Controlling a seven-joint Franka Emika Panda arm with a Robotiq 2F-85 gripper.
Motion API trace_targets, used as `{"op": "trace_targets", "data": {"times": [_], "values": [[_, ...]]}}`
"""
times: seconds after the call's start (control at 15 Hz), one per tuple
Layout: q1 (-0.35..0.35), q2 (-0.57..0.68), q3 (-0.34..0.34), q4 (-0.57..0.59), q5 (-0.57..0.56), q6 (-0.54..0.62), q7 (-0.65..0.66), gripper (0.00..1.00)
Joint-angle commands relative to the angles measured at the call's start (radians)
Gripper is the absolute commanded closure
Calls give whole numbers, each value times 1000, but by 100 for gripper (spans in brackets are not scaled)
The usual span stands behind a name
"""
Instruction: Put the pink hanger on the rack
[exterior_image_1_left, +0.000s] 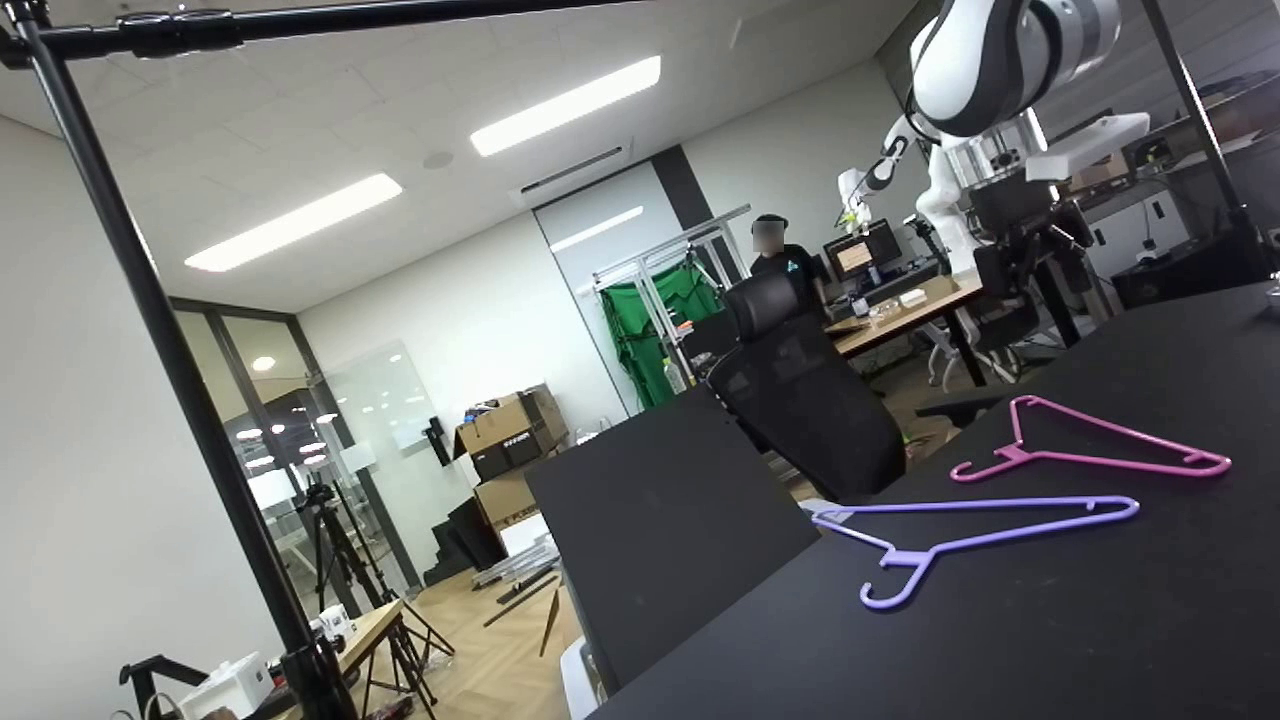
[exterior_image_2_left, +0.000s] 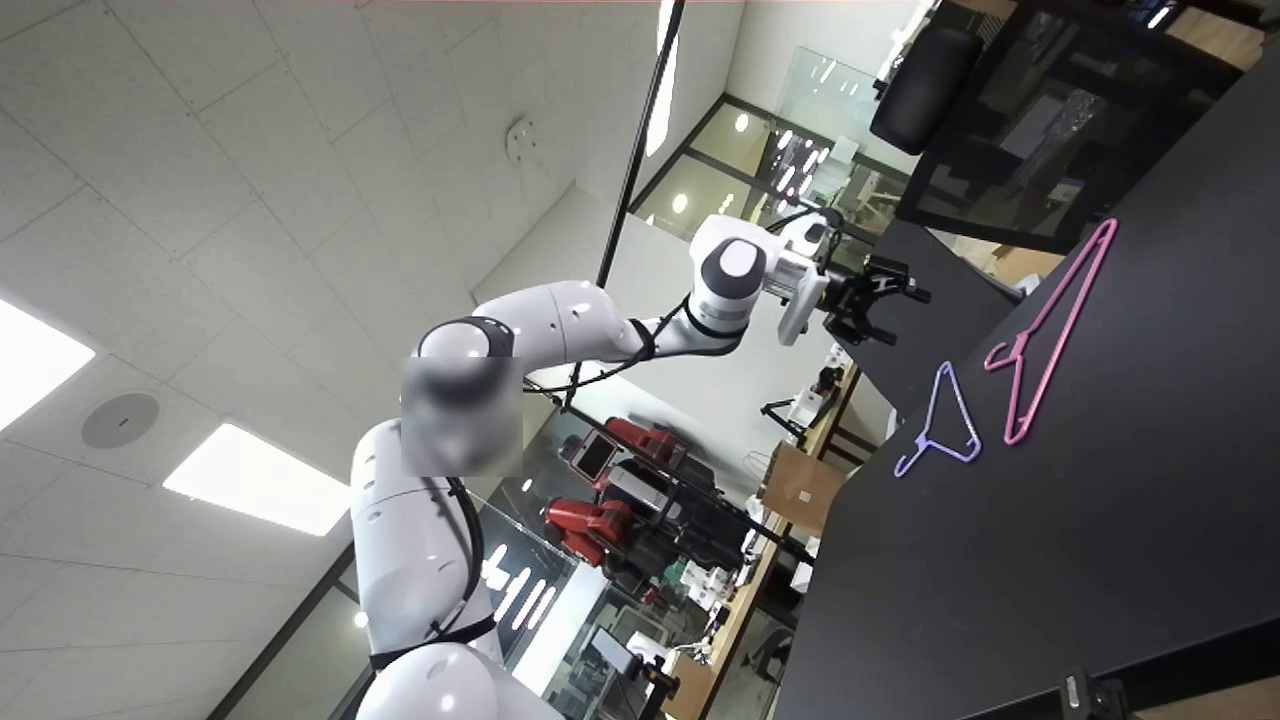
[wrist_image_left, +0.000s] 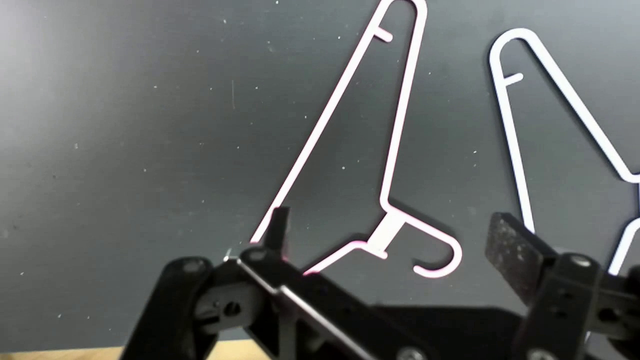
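Note:
The pink hanger (exterior_image_1_left: 1110, 461) lies flat on the black table beside the lavender hanger (exterior_image_1_left: 905, 557). Both exterior views show the pink hanger (exterior_image_2_left: 1063, 341) and the lavender one (exterior_image_2_left: 925, 440). My gripper (exterior_image_2_left: 903, 317) is open and empty in the air above the table. In the wrist view the pink hanger (wrist_image_left: 387, 231), washed out nearly white, has its neck and hook between my open fingers (wrist_image_left: 392, 230), below them; the left finger hides part of its outline. The rack (exterior_image_1_left: 400, 14) has its top bar and upright at the left of an exterior view.
The lavender hanger (wrist_image_left: 515, 145) lies right of the pink one in the wrist view, partly behind my right finger. A black office chair (exterior_image_1_left: 810, 400) and a dark panel (exterior_image_1_left: 670, 520) stand by the table (exterior_image_1_left: 1100, 620). Another black upright (exterior_image_1_left: 1190, 100) stands behind my arm.

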Motion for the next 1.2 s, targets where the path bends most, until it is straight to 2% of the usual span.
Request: {"op": "trace_targets", "data": {"times": [0.0,0.33,0.67,1.13], "values": [[-8,69,19,51,27,-1,48,0],[-2,128,28,21,59,79,63,0],[12,205,11,32,63,154,148,0],[40,275,4,49,54,190,207,0]]}}
